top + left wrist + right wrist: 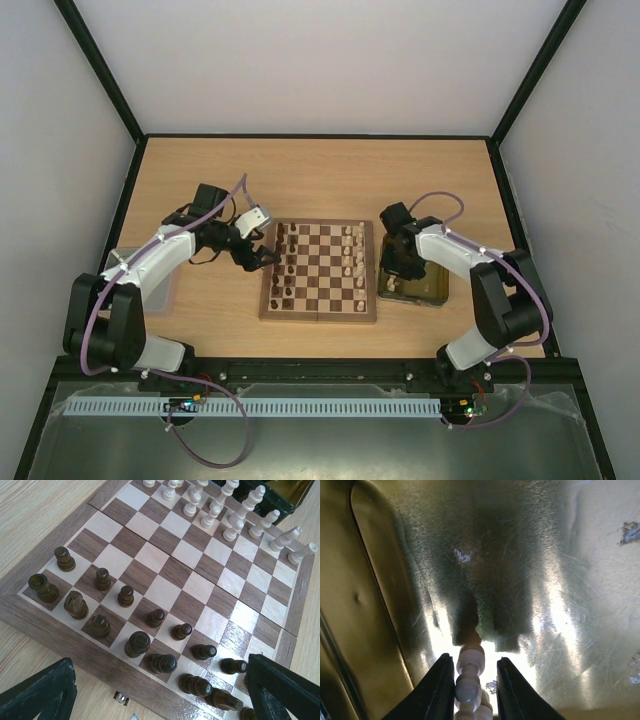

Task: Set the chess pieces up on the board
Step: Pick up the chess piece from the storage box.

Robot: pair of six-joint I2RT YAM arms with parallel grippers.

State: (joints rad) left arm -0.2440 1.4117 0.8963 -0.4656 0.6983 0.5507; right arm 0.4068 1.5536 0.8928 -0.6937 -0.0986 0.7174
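Closest to the lens on the right wrist view is the right gripper, its two black fingers sitting either side of one pale piece down inside the yellow tray. One finger looks to be touching it and there's a sliver of gap on the other side, so I honestly can't tell if it's pinched yet or just bracketed.

That tray sits just beside the right edge of the board, which is mid-table between the arms. The dark pieces are lined up in two rows on the left side and the pale pieces on the right side. The left gripper hangs over the dark rows with its jaws spread wide and nothing in them.

Handling-wise, my guess is these are light, stiff, smooth turned wood (round and glossy, so they'd happily roll or twist out of a sloppy pinch). I'd squeeze across the thicker body under the head, not the skinny neck, and keep it gentle. The neighbours on the board are packed close, so a bump would topple them.
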